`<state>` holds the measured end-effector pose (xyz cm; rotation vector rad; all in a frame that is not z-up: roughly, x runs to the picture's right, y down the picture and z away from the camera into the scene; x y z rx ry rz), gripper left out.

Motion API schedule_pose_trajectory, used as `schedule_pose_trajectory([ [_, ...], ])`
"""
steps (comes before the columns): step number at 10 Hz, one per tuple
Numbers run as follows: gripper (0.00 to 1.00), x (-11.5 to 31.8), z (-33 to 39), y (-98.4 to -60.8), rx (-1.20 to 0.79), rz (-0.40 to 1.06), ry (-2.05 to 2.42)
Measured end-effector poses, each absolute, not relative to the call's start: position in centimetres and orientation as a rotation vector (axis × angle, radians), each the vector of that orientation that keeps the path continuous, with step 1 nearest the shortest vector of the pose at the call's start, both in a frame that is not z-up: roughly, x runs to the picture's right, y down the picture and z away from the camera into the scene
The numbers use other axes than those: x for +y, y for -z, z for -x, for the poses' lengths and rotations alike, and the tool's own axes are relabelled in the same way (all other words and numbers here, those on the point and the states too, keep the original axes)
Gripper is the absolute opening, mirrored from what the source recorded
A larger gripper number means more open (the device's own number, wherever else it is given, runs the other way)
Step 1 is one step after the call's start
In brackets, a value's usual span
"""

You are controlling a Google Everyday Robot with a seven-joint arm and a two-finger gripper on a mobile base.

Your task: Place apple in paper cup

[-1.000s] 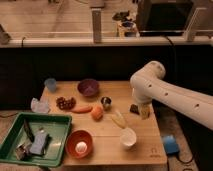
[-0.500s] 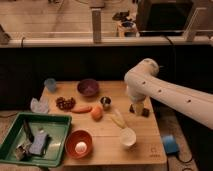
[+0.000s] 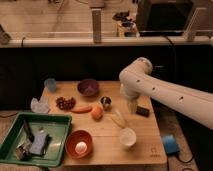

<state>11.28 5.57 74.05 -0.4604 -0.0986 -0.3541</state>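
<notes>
**A:** Well, near the front edge of the bench (image 3: 107,154) stands the paper cup (image 3: 127,137), upright, mouth open upward. Where is the apple (image 3: 97,113)?

**B:** Behind it and off to one side, on the wood, just beside the tip of the carrot (image 3: 82,108), with the metal cup (image 3: 105,102) close behind.

**A:** And the gripper (image 3: 132,105)?

**B:** It hangs farther back, beside the metal cup, its fingers spread wide and holding nothing. I would bring it over the apple's top and come straight down so the fingers miss carrot and metal cup. Close only once they straddle the fruit, then lift clear before carrying it to the paper cup.
</notes>
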Motion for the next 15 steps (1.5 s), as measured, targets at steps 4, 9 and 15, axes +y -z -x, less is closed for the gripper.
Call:
schedule_pose_trajectory([
  [4,0.80,5.2,-9.4,-75.2,-0.155,0.456,0.367],
  [9,0.80,4.9,-7.2,-76.4,-0.221,0.448,0.380],
  [15,0.80,4.9,-4.1,-77.9,-0.283,0.442,0.408],
])
